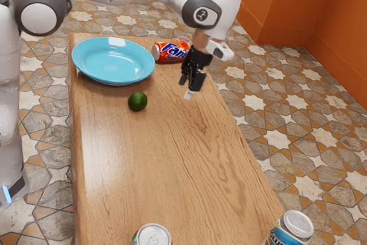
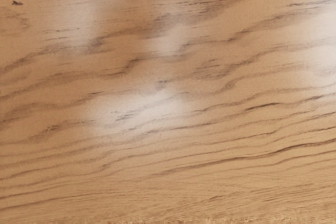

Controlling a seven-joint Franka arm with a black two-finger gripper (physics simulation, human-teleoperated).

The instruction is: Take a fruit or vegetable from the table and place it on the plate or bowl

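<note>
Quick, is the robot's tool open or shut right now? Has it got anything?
Black two-finger tool: open, holding nothing, hanging over the bare wooden table, apart from the small round green lime.

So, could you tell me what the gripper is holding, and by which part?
Nothing: the gripper hangs empty over bare table; the lime lies apart by the plate.

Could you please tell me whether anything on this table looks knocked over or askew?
The orange soda can lies on its side beside the blue plate, its top toward the plate. Nothing looks spilled.
</note>
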